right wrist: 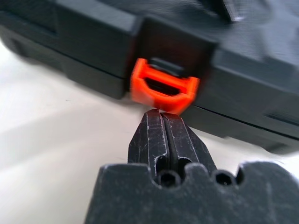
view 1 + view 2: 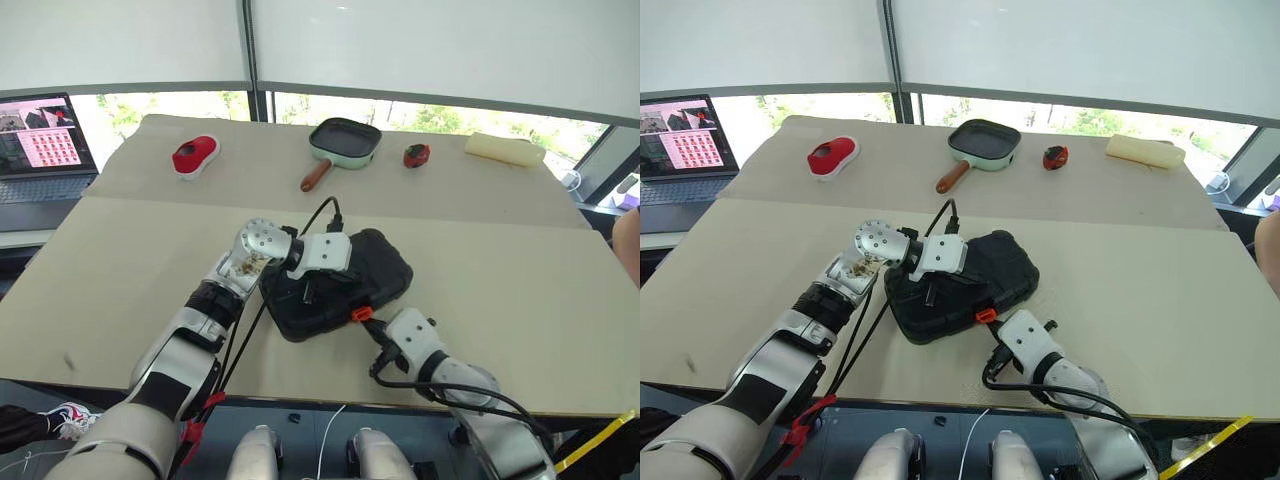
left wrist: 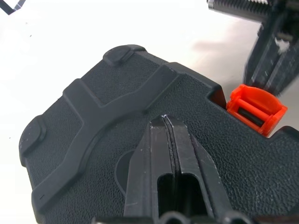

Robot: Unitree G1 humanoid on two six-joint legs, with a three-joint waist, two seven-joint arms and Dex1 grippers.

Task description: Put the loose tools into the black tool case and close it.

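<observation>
The black tool case (image 2: 380, 262) lies closed on the tan table, near the front edge. My left gripper (image 3: 164, 119) is shut, and its fingertips rest on the textured lid (image 3: 93, 116). From the table's front edge my right gripper (image 1: 160, 112) reaches in, shut and empty, with its tips just under the orange latch (image 1: 163, 88). That latch (image 2: 361, 314) sticks out from the case's front side. The right gripper's fingers (image 3: 273, 60) stand beside the latch (image 3: 257, 109) in the left wrist view. The loose tools are out of view.
At the back of the table sit a green-rimmed frying pan (image 2: 345, 142), a red object (image 2: 195, 155), a small red-and-black object (image 2: 416, 154) and a beige roll (image 2: 505, 150). A laptop (image 2: 45, 150) stands at the far left. A person's arm (image 2: 630, 240) shows at the right edge.
</observation>
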